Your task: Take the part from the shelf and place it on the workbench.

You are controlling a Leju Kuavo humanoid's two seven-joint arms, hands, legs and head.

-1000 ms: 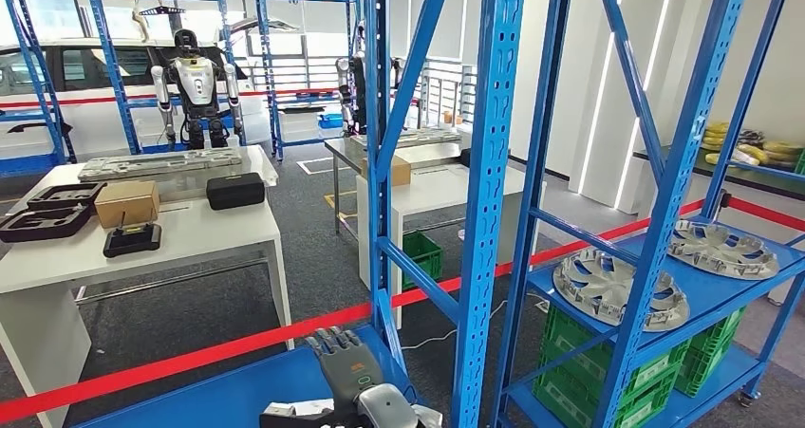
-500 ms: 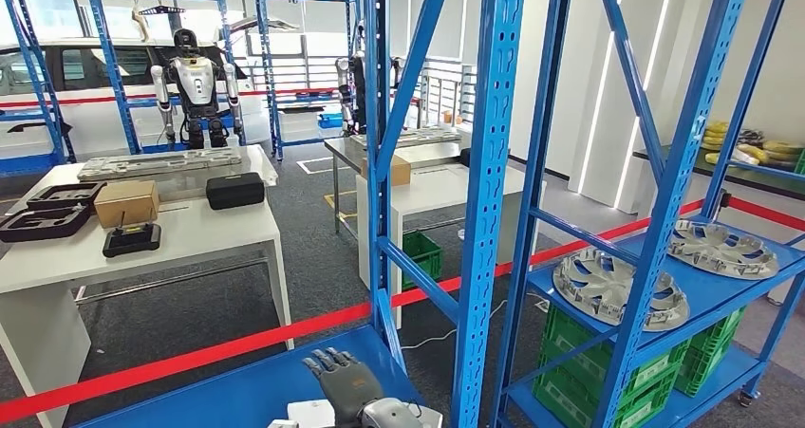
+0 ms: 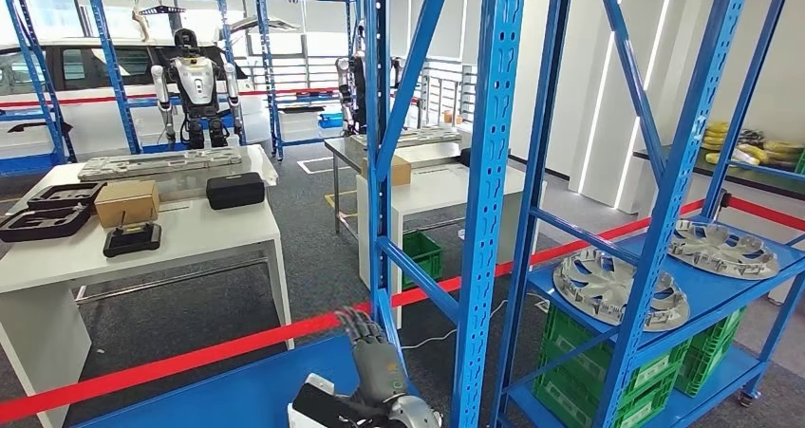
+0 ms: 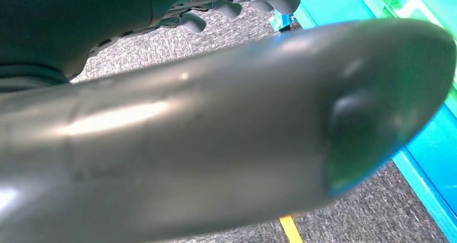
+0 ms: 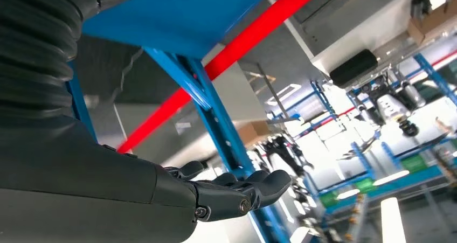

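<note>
On the blue shelf board (image 3: 237,390) at the bottom edge of the head view no part is seen; the dark thing with a white rim is my right wrist mount. My right hand (image 3: 375,357) stands just to its right, close to the blue upright (image 3: 384,162), turned edge-on with fingers stretched up and away. In the right wrist view that hand (image 5: 226,194) has straight fingers with nothing between them. My left hand (image 4: 215,135) is a blurred grey thumb with dark fingers (image 4: 237,3) over carpet; its grip is unclear.
A white workbench (image 3: 190,238) at the left carries a cardboard box (image 3: 126,202), black trays and a black case. A red barrier tape (image 3: 190,357) runs between it and the shelf. Silver wheel covers (image 3: 608,290) lie on the right-hand shelf, green crates (image 3: 589,362) below.
My right hand has risen and turned from palm-down to edge-on, fingertips now nearer the blue upright. My wrist mount at the bottom edge now shows a dark face and sits slightly further right.
</note>
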